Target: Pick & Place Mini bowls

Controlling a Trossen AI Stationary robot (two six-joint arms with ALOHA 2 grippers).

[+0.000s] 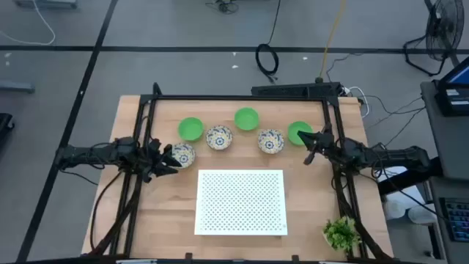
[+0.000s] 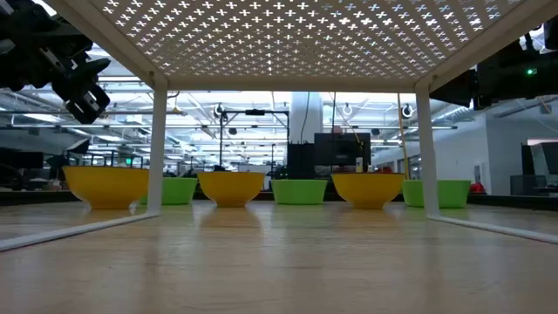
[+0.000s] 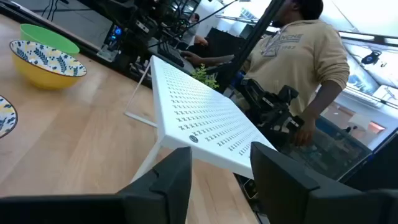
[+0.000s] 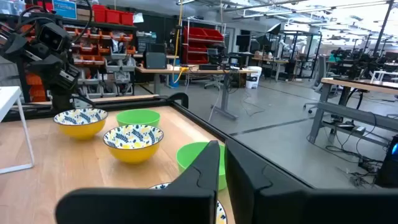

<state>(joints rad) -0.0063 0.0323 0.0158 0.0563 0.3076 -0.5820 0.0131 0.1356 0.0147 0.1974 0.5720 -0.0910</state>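
We see six mini bowls in a loose row across the far half of the table, beyond a white perforated rack standing at its centre. From left to right in the high view: a patterned bowl, a green bowl, a second patterned bowl, a second green bowl, a third patterned bowl and a third green bowl. All stand upright on the wood, apart from the rack. The left gripper hovers at the leftmost patterned bowl, above table level in the low view; its wrist view shows its fingers parted with nothing between them. The right gripper sits at the near edge of the rightmost green bowl; its fingers are nearly together, a narrow gap showing, and we see nothing held. A small plant stands at the near right corner. A person stands off the near side of the table.
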